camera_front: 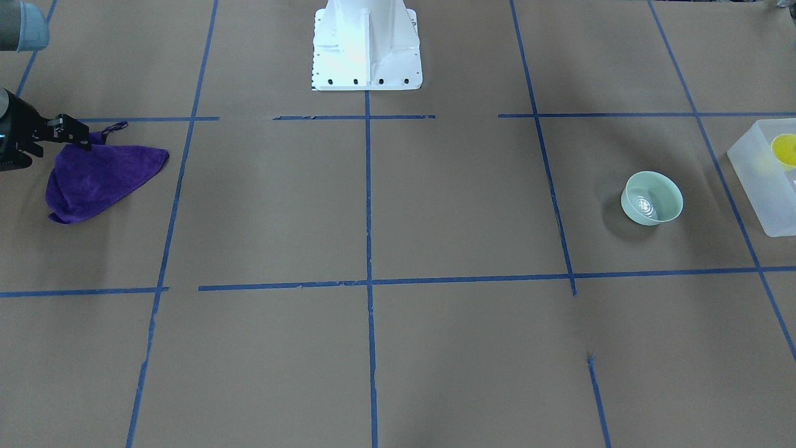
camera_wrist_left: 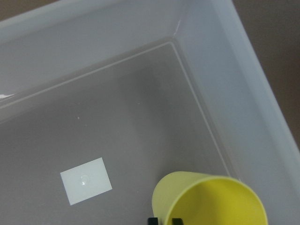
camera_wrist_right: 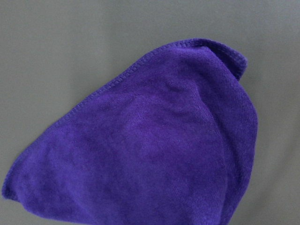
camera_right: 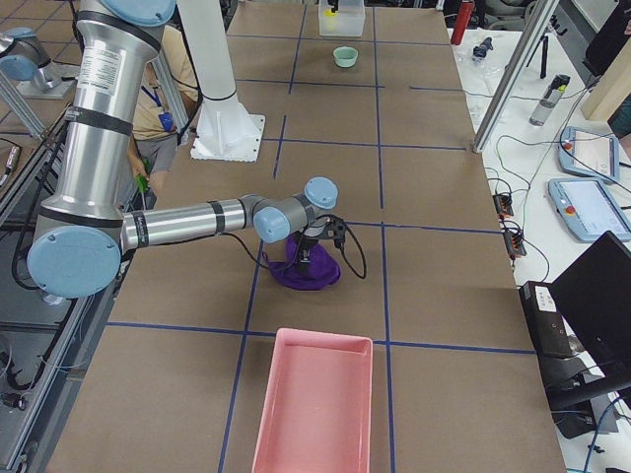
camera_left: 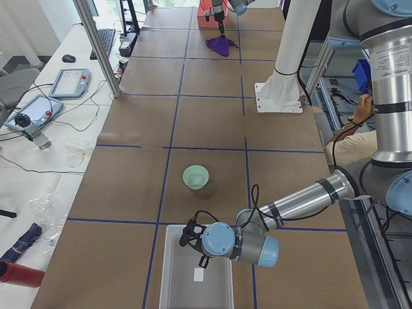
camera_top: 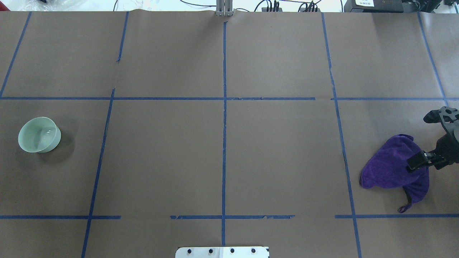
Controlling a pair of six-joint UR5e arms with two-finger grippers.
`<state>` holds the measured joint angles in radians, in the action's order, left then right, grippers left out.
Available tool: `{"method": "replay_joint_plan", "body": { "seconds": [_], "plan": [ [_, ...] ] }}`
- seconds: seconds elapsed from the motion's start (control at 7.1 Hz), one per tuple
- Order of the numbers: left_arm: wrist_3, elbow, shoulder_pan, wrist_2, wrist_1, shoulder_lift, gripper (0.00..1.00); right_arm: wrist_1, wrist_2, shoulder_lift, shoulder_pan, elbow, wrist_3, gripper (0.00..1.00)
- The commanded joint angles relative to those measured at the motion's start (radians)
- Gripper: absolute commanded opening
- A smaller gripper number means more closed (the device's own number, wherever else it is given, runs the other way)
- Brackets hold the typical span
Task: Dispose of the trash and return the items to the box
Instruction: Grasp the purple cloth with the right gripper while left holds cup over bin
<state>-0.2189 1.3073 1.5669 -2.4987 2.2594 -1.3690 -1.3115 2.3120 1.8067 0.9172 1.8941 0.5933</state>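
Observation:
The yellow cup (camera_wrist_left: 208, 199) is inside the frosted white box (camera_wrist_left: 243, 70), low in the left wrist view. It also shows in the front view (camera_front: 785, 149) at the right edge, in the box (camera_front: 755, 165). My left gripper (camera_wrist_left: 163, 220) is over the box, its black fingertips either side of the cup's rim, opening. My right gripper (camera_top: 419, 160) hangs over a crumpled purple cloth (camera_top: 391, 166) at the table's right end. None of its fingers show in the right wrist view, where the cloth (camera_wrist_right: 150, 150) fills the frame; the gripper looks open.
A pale green bowl (camera_front: 652, 198) stands upright on the table beside the box, apart from it. A pink tray (camera_right: 314, 394) lies past the cloth at the table's right end. The white robot base (camera_front: 367, 46) stands at the table's near edge.

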Motion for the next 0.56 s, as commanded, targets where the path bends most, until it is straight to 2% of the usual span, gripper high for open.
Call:
{"method": "replay_joint_plan", "body": {
  "seconds": [0.0,0.14,0.28,0.42],
  "plan": [
    [0.022,0.147,0.005,-0.008,-0.009,0.016,0.99,0.000,-0.025,0.000,-0.029,-0.010,0.003,0.99],
    [0.117,0.212,0.010,-0.023,-0.012,0.015,0.99,0.000,-0.026,0.000,-0.031,-0.012,0.011,0.55],
    [0.257,0.242,0.010,-0.017,0.000,0.012,0.99,0.000,-0.032,0.000,-0.032,-0.019,0.019,0.02],
    [0.386,0.253,0.008,-0.017,0.005,0.002,0.99,0.000,-0.034,0.000,-0.035,-0.023,0.019,0.00]
  ]
}}
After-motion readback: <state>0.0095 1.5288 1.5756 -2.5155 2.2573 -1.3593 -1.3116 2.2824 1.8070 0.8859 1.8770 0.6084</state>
